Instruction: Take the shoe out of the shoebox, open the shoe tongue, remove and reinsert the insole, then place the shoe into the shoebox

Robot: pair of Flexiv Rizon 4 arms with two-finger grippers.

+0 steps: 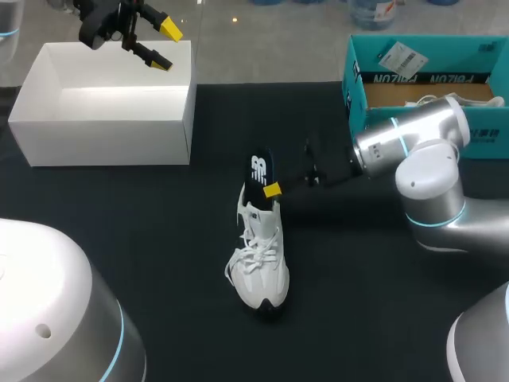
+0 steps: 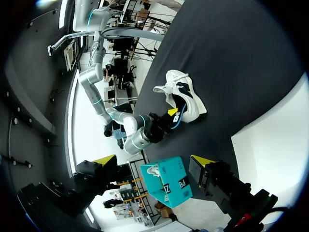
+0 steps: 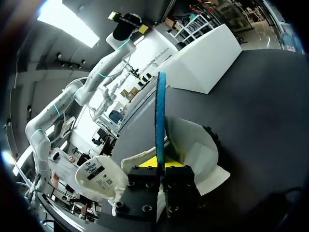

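Black cloth (image 1: 159, 239) covers the table. White shoe (image 1: 261, 267) lies near the middle of the cloth, with its toe toward the robot, its heel toward the far edge and its laces loose. Dark insole (image 1: 259, 170) stands up out of the heel opening with its lower end inside the shoe.

Right gripper (image 1: 269, 188): fingers pressed onto the insole from both sides. In the right wrist view the insole's blue edge runs upright between them. Right arm (image 1: 429, 127) comes in from the right side and reaches low across the cloth to the heel.

Left gripper (image 1: 165, 46): fingers spread wide, holding nothing, raised above the far right corner of the white shoebox (image 1: 103, 127).

Surroundings:
- White shoebox: open, at the far left of the table, well apart from the shoe.
- Teal shoebox (image 1: 358, 79): open, at the far right. A second white shoe (image 2: 154, 169) sits inside it.
- The right arm's silver link crosses in front of the teal shoebox and hides part of its near wall.

Open room:
- Bare cloth lies to the left, to the right and on the near side of the shoe.
- A strip of bare cloth runs between the two boxes, beyond the heel.
- The right arm occupies the cloth to the right of the heel
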